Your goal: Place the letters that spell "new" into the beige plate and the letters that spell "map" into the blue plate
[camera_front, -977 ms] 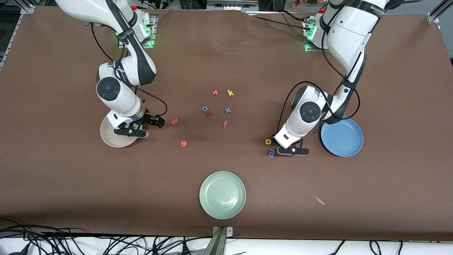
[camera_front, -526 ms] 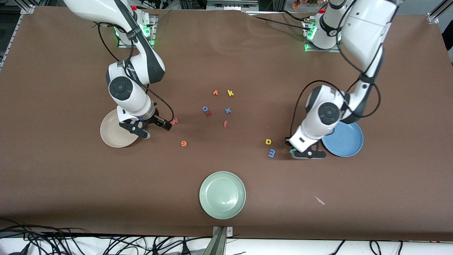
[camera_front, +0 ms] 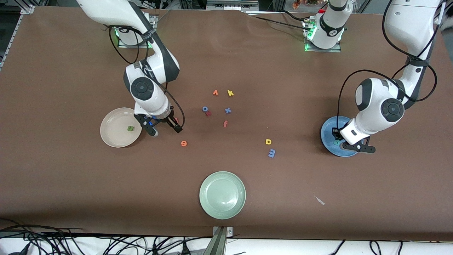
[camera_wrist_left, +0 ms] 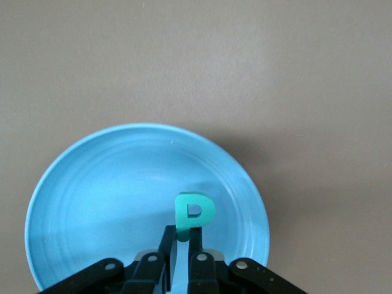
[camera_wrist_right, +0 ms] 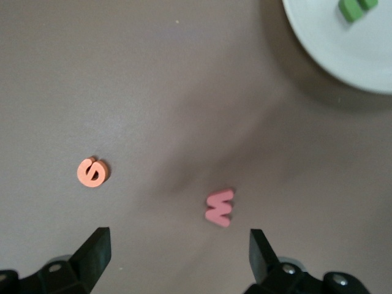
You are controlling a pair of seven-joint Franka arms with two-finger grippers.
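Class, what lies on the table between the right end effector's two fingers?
The salmon w, flat on the table between the fingers of the right end effector, in the right wrist view.

No printed labels or brands readable anywhere, only the foam letters themselves. On the worktop: yellow k [camera_front: 230,93], blue x [camera_front: 228,110], orange f [camera_front: 225,124], blue o [camera_front: 205,108] touching a small red letter [camera_front: 208,113], too tiny to read. Orange e [camera_front: 183,143], yellow a [camera_front: 268,141], blue m [camera_front: 271,153] and salmon w [camera_wrist_right: 220,207] lying loose too. Green n [camera_front: 131,128] in the beige plate [camera_front: 110,134]. Teal p [camera_wrist_left: 194,209] over the blue plate [camera_wrist_left: 79,184]. Another orange one [camera_front: 215,92], probably a v or similar, beside the k.
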